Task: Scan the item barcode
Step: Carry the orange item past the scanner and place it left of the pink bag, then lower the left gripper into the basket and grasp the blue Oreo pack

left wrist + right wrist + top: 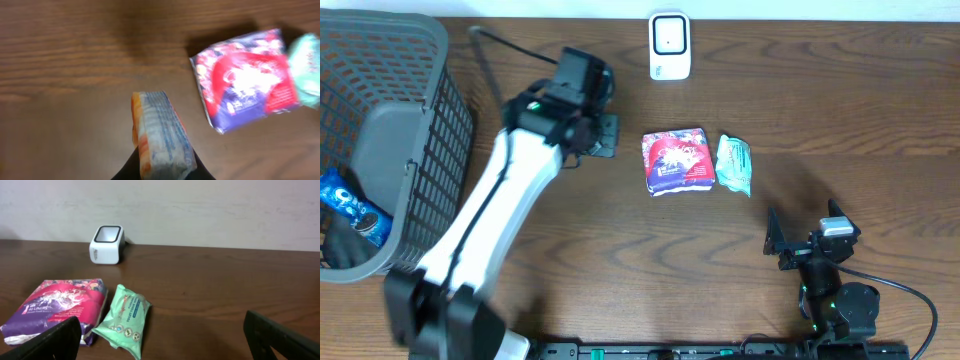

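My left gripper [162, 171] is shut on a small orange, white and blue packet [161, 134], held end-on above the wooden table. In the overhead view the left gripper [600, 135] hangs just left of a red and purple pack [676, 161], which also lies to the upper right in the left wrist view [247, 77]. The white barcode scanner [669, 45] stands at the table's far edge, its window up [106, 244]. My right gripper [806, 240] rests open at the near right, with nothing between its fingers [162, 345].
A green tissue pack [734, 164] lies beside the red and purple pack [57, 307], to its right. A dark mesh basket [440, 150] stands at the far left with a blue packet [350, 205] inside. A cable runs from the right gripper's camera.
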You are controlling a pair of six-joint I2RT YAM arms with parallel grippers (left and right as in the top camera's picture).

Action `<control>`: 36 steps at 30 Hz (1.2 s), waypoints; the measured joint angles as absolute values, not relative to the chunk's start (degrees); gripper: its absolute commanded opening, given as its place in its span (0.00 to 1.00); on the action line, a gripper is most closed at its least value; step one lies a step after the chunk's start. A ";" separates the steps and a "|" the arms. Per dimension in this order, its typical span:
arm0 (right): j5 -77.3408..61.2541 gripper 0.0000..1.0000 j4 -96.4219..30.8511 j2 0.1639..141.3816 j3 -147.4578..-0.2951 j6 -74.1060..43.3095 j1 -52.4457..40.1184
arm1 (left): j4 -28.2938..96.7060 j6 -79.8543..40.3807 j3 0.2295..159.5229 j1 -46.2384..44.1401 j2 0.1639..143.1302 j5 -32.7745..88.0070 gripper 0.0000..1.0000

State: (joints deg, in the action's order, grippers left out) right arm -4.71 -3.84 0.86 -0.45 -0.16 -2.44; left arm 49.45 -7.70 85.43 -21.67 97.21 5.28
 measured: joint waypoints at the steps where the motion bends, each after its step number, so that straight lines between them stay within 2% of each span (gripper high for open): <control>1: -4.69 0.99 -3.84 0.86 -0.45 -0.16 -2.44 | 48.36 -7.70 85.43 -22.06 99.39 4.91 0.25; 4: -4.71 0.99 -3.86 0.86 -0.45 -0.16 -2.44 | 46.26 -7.62 85.41 -23.14 103.94 4.25 0.60; 8: -4.71 0.99 -3.84 0.86 -0.45 -0.16 -2.44 | 45.63 -8.25 85.21 -23.97 106.91 4.08 0.74; 17: -4.69 0.99 -3.84 0.86 -0.45 -0.16 -2.44 | 47.57 -8.58 85.58 -23.33 103.68 3.90 0.76; 23: -4.71 0.99 -3.84 0.86 -0.45 -0.16 -2.44 | 44.60 -8.58 88.16 -19.09 90.89 3.88 0.76; 27: -4.71 0.99 -3.84 0.86 -0.45 -0.16 -2.44 | 42.54 -8.58 89.45 -12.88 81.60 1.80 0.76; 33: -4.71 0.99 -3.84 0.86 -0.45 -0.14 -2.44 | 40.21 -8.60 89.62 2.00 74.83 -7.14 0.76; 34: -4.71 0.99 -3.84 0.86 -0.45 -0.16 -2.44 | 40.16 -8.60 89.62 4.89 74.76 -9.26 0.77; 36: -4.71 0.99 -3.86 0.86 -0.45 -0.16 -2.44 | 40.29 -8.51 89.62 10.22 75.22 -13.17 0.85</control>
State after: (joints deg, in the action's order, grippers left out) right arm -4.71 -3.86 0.86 -0.45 -0.16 -2.44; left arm 40.29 -8.51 89.62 10.22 75.22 -13.17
